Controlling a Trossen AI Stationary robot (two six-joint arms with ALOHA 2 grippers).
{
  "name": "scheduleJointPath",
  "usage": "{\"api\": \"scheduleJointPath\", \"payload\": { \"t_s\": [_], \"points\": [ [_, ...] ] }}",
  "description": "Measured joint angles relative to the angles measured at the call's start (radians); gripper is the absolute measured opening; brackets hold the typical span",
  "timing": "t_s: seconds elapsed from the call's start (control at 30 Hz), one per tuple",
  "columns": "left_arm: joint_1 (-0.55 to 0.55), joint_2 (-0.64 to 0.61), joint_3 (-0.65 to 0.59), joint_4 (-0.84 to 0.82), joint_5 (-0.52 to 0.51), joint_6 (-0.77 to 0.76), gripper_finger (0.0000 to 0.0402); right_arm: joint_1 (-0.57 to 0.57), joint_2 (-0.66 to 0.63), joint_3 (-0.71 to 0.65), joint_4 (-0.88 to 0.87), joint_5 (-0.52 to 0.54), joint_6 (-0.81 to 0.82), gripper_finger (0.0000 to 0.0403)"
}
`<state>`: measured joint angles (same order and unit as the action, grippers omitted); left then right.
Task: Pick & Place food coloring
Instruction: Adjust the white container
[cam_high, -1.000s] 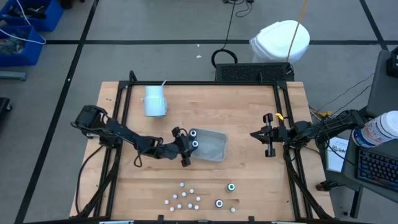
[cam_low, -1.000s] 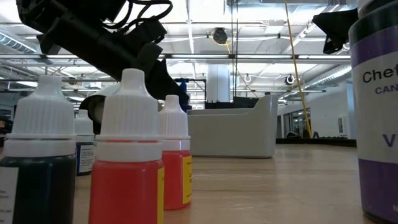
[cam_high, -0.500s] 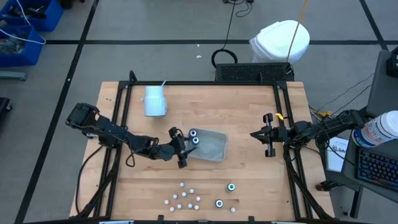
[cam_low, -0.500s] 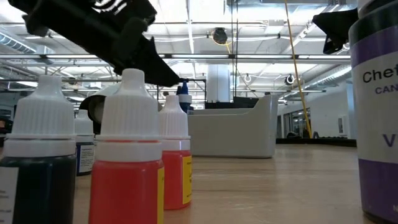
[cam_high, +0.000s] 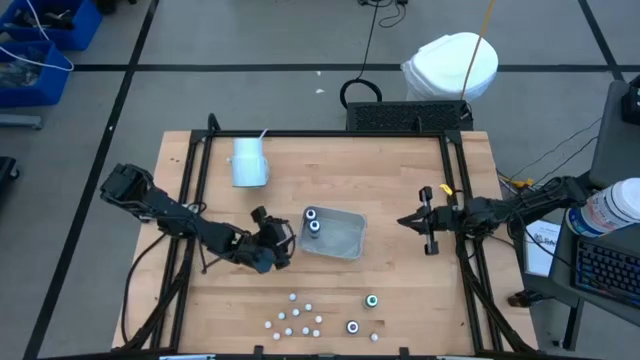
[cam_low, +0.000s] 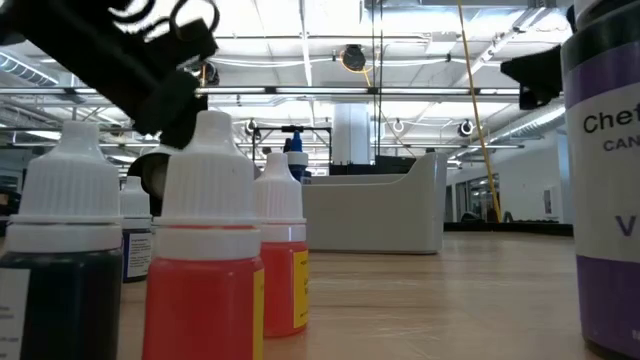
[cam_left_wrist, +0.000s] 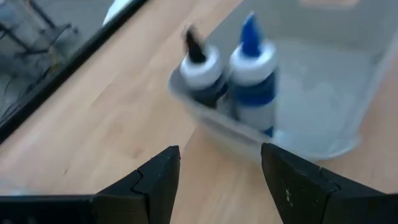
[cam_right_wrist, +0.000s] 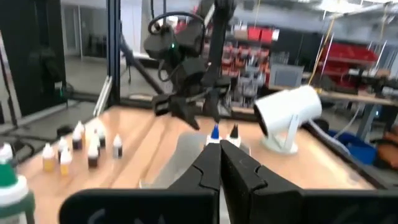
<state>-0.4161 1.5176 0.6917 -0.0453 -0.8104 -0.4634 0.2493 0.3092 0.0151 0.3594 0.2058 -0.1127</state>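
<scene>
The purple-labelled bottle (cam_low: 603, 180) in the low view reads "Chef", "CAN" and "V", each cut off.

two bottles (cam_left_wrist: 230, 78) upright in grey tray (cam_left_wrist: 323, 93), fingers (cam_left_wrist: 155, 180) apart

From straight overhead we take in the whole table (cam_high: 400, 180); at tabletop height we look level past very close food coloring (cam_low: 208, 250) toward the grey tray (cam_low: 375, 212). The left wrist camera sits close above that tray (cam_left_wrist: 323, 93), while the right wrist camera faces it across the table (cam_right_wrist: 186, 149), so all four views share it.
</scene>
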Motion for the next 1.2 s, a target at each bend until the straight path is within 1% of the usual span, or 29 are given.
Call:
{"api": "scheduleJointPath", "payload": {
  "t_s": [0.07,0.17,0.33,0.47,0.5,0.53,0.67,0.87,0.97,1.1,1.2],
  "points": [
    [0.004,0.000,0.000,-0.010,-0.002,-0.018,0.0223,-0.005,0.003,0.000,-0.026,0.000,0.021,0.0000],
    [0.013,0.002,0.000,-0.013,0.019,-0.022,0.0192,-0.010,0.021,0.000,-0.058,0.001,0.079,0.0000],
    [0.032,0.003,0.000,-0.013,0.032,-0.034,0.0106,-0.014,0.090,0.000,-0.086,0.001,0.208,0.0000],
    [0.047,0.003,0.000,-0.033,0.034,-0.066,0.0033,-0.014,0.186,0.000,-0.138,0.003,0.362,0.0000],
    [0.049,0.003,0.000,-0.040,0.034,-0.072,0.0017,-0.013,0.213,0.000,-0.140,0.003,0.392,0.0000],
    [0.050,0.003,0.000,-0.041,0.037,-0.074,0.0009,-0.011,0.242,0.000,-0.140,0.004,0.413,0.0000],
    [0.062,0.003,0.000,-0.035,0.088,-0.073,0.0013,-0.012,0.345,0.000,-0.097,0.007,0.434,0.0000],
    [0.068,0.003,0.000,-0.021,0.134,-0.069,0.0006,-0.013,0.474,0.000,0.096,0.033,0.390,0.0000],
    [0.068,0.015,0.001,0.009,0.159,-0.059,0.0010,-0.013,0.523,0.000,0.152,0.033,0.359,0.0000],
    [0.068,0.046,0.001,0.052,0.206,-0.031,0.0004,-0.013,0.580,-0.001,0.201,0.033,0.334,0.0000],
    [0.070,0.066,0.000,0.055,0.219,-0.015,0.0011,-0.018,0.617,-0.001,0.252,0.033,0.328,0.0000]
  ]
}}
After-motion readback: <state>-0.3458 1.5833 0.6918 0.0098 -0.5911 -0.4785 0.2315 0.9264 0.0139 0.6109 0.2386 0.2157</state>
